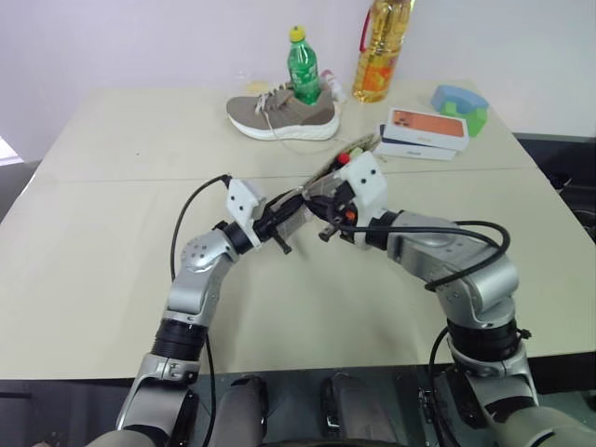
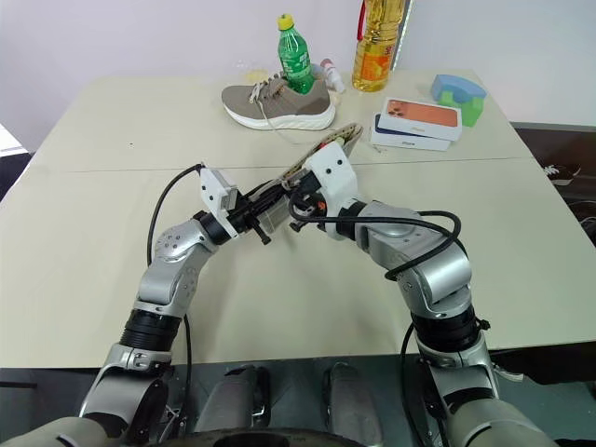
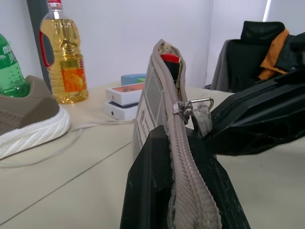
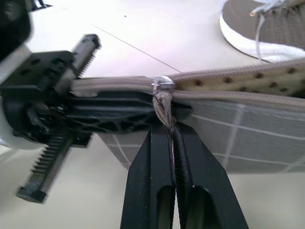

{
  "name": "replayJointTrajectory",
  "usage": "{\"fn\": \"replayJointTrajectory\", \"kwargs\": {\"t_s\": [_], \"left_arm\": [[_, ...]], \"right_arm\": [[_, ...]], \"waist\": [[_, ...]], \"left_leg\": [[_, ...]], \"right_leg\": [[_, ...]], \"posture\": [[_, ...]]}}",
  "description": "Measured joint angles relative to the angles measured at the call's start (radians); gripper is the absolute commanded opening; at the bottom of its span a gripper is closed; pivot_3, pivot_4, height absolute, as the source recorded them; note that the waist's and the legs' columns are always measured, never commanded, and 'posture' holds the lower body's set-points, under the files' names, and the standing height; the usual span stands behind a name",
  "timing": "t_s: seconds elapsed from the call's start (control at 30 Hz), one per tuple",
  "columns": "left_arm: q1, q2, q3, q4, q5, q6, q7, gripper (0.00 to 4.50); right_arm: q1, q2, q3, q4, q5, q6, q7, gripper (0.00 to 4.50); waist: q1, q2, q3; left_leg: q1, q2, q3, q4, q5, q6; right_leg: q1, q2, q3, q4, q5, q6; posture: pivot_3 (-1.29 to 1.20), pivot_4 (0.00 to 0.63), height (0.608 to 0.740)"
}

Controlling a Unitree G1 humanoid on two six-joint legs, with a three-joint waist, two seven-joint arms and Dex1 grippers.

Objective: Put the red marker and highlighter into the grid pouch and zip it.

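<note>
I'm at the zipping step, both arms meeting over the middle of the table (image 1: 112, 279), centre of the head views. The grid pouch (image 4: 248, 138) is held up off the table between the two end effectors, edge up, its far end tilted toward the white phone boxes.

My left end effector (image 3: 183, 200) is clamped tight on the already closed end of the pouch, fingers either side of the zipper seam. My right end effector (image 4: 170, 143) has pinched narrow on the pale pull tab (image 4: 163, 107), just next to the left one's fingers.

To do this well, I judge the left should stay a fixed anchor while the right draws the tab straight along the zipper line toward the open end, keeping the fabric taut so the teeth don't bunch. Pulling sideways risks the thin tab slipping from the pads.

The pouch is flat grey fabric with a white grid and a beige zipper band dotted with dark spots in the right wrist view. Beyond the slider the mouth gapes, and the red marker (image 3: 170, 58) pokes out at the top end; it may need to sit lower for the slider to pass. I can make out the green highlighter beside it.
</note>
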Motion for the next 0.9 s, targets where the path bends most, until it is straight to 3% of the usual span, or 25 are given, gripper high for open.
{"fn": "replayJointTrajectory", "kwargs": {"t_s": [0.6, 0.9], "left_arm": [[0.002, 0.145, -0.001, 0.075, 0.07, -0.171, -0.071, 0.0], [0.014, 0.155, -0.005, 0.092, 0.075, -0.227, -0.091, 0.0]], "right_arm": [[-0.043, -0.396, -0.122, 0.07, -0.025, -0.059, 0.101, 0.04], [0.005, -0.433, -0.102, 0.078, -0.039, -0.143, 0.139, 0.04]], "waist": [[0.001, 0.0, 0.0], [-0.001, 0.0, 0.0]], "left_leg": [[0.0, 0.0, 0.001, -0.002, 0.0, 0.0], [0.0, 0.0, 0.001, -0.002, 0.0, 0.0]], "right_leg": [[-0.001, 0.0, 0.0, -0.001, 0.0, 0.0], [-0.001, 0.0, 0.001, -0.001, 0.0, 0.0]], "posture": [[0.0, 0.15, 0.74], [0.0, 0.15, 0.74]]}}
